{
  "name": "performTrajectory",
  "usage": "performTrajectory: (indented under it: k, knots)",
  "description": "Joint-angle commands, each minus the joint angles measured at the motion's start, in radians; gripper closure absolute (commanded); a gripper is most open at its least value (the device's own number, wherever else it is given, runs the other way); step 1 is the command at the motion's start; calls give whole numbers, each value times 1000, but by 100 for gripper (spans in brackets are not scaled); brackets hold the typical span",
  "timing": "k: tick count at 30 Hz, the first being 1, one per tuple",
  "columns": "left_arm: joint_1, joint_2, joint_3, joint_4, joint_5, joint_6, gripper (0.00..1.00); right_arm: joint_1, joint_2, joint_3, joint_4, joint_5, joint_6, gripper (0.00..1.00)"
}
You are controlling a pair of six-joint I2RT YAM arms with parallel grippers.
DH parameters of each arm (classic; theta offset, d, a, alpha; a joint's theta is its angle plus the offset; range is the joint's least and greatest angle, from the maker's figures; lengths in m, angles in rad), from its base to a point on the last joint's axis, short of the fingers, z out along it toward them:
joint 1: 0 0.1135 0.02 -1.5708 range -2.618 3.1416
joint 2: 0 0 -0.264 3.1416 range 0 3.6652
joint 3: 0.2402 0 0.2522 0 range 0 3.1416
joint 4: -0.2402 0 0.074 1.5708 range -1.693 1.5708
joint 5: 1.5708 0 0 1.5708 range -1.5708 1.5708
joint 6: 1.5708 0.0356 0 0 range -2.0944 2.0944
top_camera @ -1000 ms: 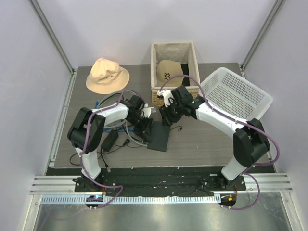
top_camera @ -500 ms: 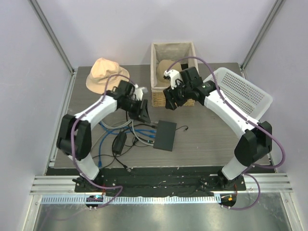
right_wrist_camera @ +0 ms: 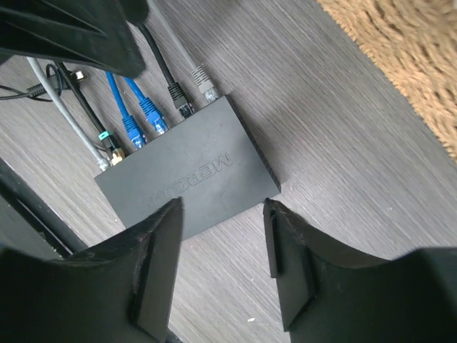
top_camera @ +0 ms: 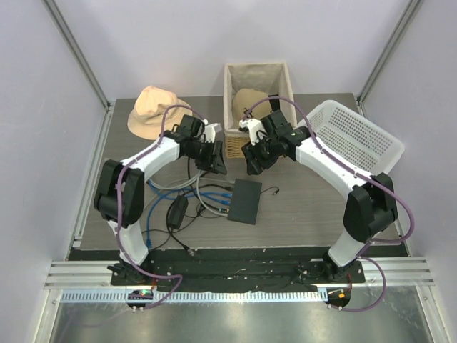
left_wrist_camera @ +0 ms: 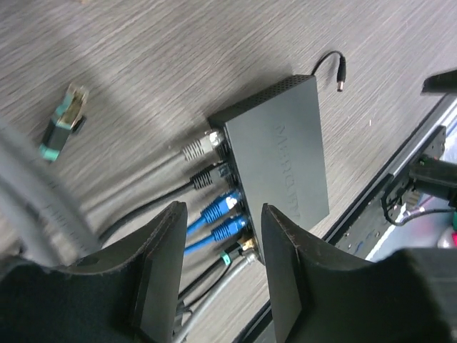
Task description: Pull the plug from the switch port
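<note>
Left fingers (left_wrist_camera: pixel 285 264): open, empty; close on one plug (left_wrist_camera: pixel 202 148).
Right fingers (right_wrist_camera: pixel 153 264): open; pin switch (right_wrist_camera: pixel 193 179).
Pull: straight, along surface (left_wrist_camera: pixel 178 57).

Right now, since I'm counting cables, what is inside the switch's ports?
Six meet the switch: grey plug, black plug, two blue plugs, green-banded plug, grey-white cable at the end. The ports themselves are hidden, so how deep each sits cannot be seen.
</note>
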State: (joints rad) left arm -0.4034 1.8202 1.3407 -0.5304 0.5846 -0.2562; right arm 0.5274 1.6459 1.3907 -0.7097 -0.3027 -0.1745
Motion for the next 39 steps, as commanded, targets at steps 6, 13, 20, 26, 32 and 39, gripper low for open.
performTrajectory:
  k: [6, 13, 20, 26, 32, 39]
  knots:
    - [5, 106, 101, 17, 98, 150, 50, 29, 51, -51, 113, -22, 33, 72]
    - [5, 212, 127, 113, 118, 94, 51, 34, 91, -91, 85, 30, 1, 77]
    - [5, 217, 54, 202, 170, 54, 51, 51, 103, -128, 92, -24, 9, 74]
    - [0, 16, -171, 423, 99, -3, 53, 52, 80, -125, 88, 72, -2, 77]
    - [-5, 36, -265, 556, -2, -5, 51, 52, 74, -153, 87, 102, -8, 78]
    - [-5, 67, -181, 587, 26, -44, 51, 39, 198, 68, 145, 200, -34, 82]
